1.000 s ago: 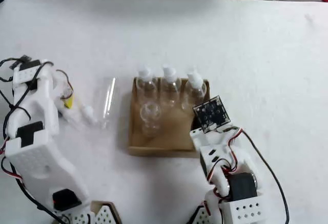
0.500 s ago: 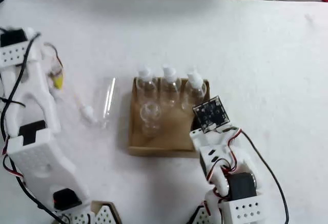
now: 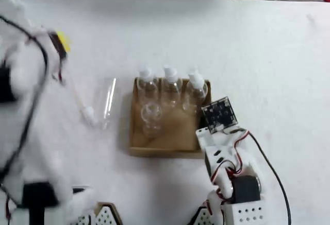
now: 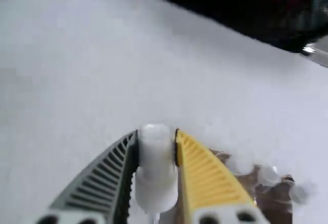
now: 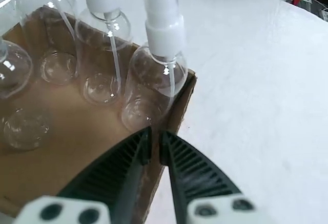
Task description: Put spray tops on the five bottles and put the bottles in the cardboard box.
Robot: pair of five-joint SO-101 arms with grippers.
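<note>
Because the spray top point(image 4: 154, 183) is likely light, slick plastic, the left gripper point(image 4: 155, 135) clamps its stout head; the right gripper point(image 5: 155, 134) sits closed and empty.

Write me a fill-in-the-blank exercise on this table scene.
1. In the cardboard box, ___ bottles are capped.
2. The left gripper is shut on a white ___.
3. One clear bottle lies on its ___ on the table, left of the box.

Missing words: three; spray top; side.
</note>
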